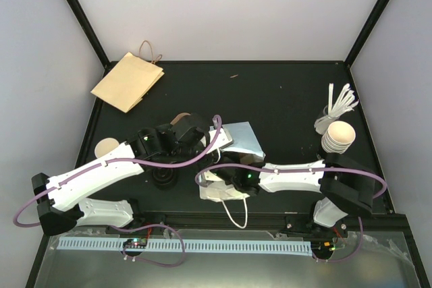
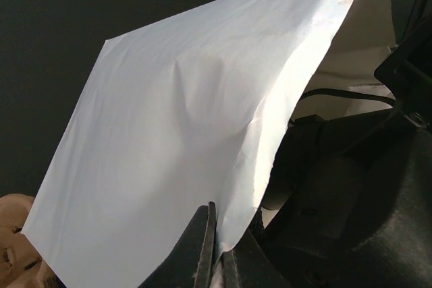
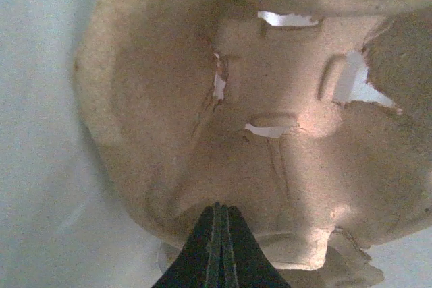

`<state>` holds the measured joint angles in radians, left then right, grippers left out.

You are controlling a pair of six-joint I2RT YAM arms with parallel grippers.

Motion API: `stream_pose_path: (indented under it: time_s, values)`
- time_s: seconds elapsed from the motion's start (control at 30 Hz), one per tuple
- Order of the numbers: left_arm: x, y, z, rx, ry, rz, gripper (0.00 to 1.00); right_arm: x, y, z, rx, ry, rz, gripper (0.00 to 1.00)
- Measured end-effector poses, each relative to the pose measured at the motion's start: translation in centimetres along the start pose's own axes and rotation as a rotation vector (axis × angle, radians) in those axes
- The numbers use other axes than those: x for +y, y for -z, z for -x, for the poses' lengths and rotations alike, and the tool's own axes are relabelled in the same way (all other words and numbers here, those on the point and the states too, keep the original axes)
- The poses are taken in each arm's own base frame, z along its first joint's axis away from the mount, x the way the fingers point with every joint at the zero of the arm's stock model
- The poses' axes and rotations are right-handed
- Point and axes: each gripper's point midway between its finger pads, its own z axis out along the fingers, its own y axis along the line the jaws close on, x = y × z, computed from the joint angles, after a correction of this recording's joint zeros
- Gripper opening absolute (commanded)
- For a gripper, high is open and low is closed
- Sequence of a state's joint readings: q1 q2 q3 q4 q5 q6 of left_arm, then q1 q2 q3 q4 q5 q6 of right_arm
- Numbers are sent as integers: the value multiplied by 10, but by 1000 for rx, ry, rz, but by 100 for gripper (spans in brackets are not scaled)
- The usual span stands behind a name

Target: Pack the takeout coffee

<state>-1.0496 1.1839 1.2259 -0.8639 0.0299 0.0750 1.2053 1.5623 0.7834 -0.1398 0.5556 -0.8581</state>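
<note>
Takeout coffee: you cannot pick it out in any view; the arms and the white paper bag (image 1: pixel 244 141) cover the middle of the table. Surface: a matte black tabletop (image 1: pixel 283 96) edged by black posts and enclosed by plain pale walls (image 1: pixel 223 5). Far left lies a flat kraft-brown paper bag (image 1: pixel 127 80) with a twine handle. Far right stands a nested stack of tapered white cups (image 1: pixel 337 137), just below a bunch of thin white sticks (image 1: pixel 341 102). The white bag is a smooth, creased sheet with its mouth gaping. Left gripper (image 2: pixel 216 247): fingers pressed together on the bag's lower edge, pinching the paper. Right gripper (image 3: pixel 219 212): fingers closed flat against each other, tips at the rim of a rough, tan moulded-pulp carrier (image 3: pixel 270 133) with torn openings; you cannot tell whether they grip it.
</note>
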Motion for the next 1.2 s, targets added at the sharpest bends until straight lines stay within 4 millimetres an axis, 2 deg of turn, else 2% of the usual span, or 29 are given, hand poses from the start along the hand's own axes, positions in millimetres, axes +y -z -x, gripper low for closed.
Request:
stream_pose_path:
  time_s: [0.23,0.37,0.53,0.67,1.2]
  values:
    - [2,0,-1,3,0,10,2,-3,-2,-2,18,7,-13,1]
    - [9,0,-2,7,1,52,2,-7,-8,-2,36,14,-7,1]
    - [5,5,10,-47,-1,30,2,6,-27,-12,99,39,52,1]
    - [1,6,12,-59,-1,10,2,6,-34,-14,124,33,63,1]
    - [4,8,20,-85,25,41,2,-5,-31,-19,135,1,31,1]
